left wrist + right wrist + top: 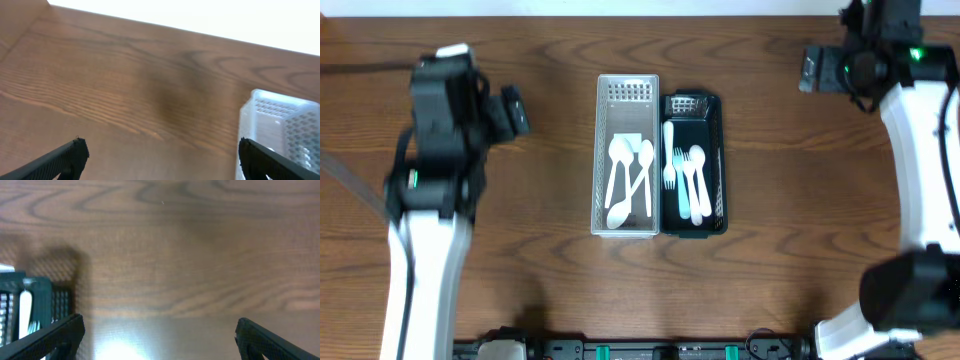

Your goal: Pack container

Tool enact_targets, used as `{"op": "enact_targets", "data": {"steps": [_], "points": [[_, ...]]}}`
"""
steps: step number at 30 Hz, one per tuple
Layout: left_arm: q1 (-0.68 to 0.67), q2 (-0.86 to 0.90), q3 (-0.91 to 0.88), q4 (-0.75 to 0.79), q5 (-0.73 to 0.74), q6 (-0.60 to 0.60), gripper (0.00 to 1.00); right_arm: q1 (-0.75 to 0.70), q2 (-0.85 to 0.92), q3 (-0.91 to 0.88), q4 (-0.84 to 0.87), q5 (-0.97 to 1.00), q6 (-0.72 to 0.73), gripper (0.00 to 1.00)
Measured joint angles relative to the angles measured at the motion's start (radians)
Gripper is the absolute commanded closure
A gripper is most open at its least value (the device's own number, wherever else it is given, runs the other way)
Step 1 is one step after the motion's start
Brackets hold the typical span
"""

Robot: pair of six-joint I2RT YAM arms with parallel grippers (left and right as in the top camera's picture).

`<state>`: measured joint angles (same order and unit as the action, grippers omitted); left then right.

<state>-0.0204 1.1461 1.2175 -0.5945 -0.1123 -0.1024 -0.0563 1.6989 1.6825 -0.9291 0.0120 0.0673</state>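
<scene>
The white basket sits in the middle of the table, with white spoons lying inside it. The dark basket touches its right side and holds forks, some pale blue, and a white spoon. The left gripper hangs to the left of the white basket, fingers wide apart, holding nothing. The right gripper is far off to the right and up, also wide and empty. To pack well, I think an arm should come down from above, keep away from the basket walls, and pinch just one handle in its middle.
</scene>
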Motion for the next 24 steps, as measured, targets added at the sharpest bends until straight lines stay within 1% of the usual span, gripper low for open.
{"op": "enact_targets", "data": {"steps": [2, 5, 7, 10, 13, 17, 19, 24], "points": [[-0.019, -0.126, -0.082, 0.038, 0.000, 0.000, 0.02, 0.000, -0.103, -0.109, 0.054, 0.003, 0.001, 0.01], [-0.053, -0.344, -0.222, 0.061, 0.000, 0.003, 0.02, 0.012, -0.338, -0.310, 0.139, 0.006, 0.008, 0.01], [-0.068, -0.460, -0.302, 0.059, 0.000, 0.003, 0.02, 0.032, -0.484, -0.410, 0.150, 0.010, 0.012, 0.01], [-0.088, -0.629, -0.424, 0.036, 0.000, 0.003, 0.02, 0.088, -0.725, -0.574, 0.163, 0.043, 0.016, 0.01], [-0.096, -0.756, -0.534, -0.021, 0.000, 0.003, 0.02, 0.126, -0.906, -0.714, 0.164, 0.094, 0.019, 0.01], [-0.096, -0.857, -0.638, -0.113, 0.000, 0.003, 0.02, 0.140, -1.093, -0.901, 0.146, 0.135, 0.020, 0.01], [-0.096, -0.871, -0.665, -0.116, 0.000, 0.003, 0.02, 0.140, -1.152, -0.970, 0.129, 0.146, 0.020, 0.01], [-0.096, -0.874, -0.673, -0.113, 0.000, 0.003, 0.02, 0.140, -1.207, -1.089, 0.110, 0.158, 0.020, 0.01]]}}
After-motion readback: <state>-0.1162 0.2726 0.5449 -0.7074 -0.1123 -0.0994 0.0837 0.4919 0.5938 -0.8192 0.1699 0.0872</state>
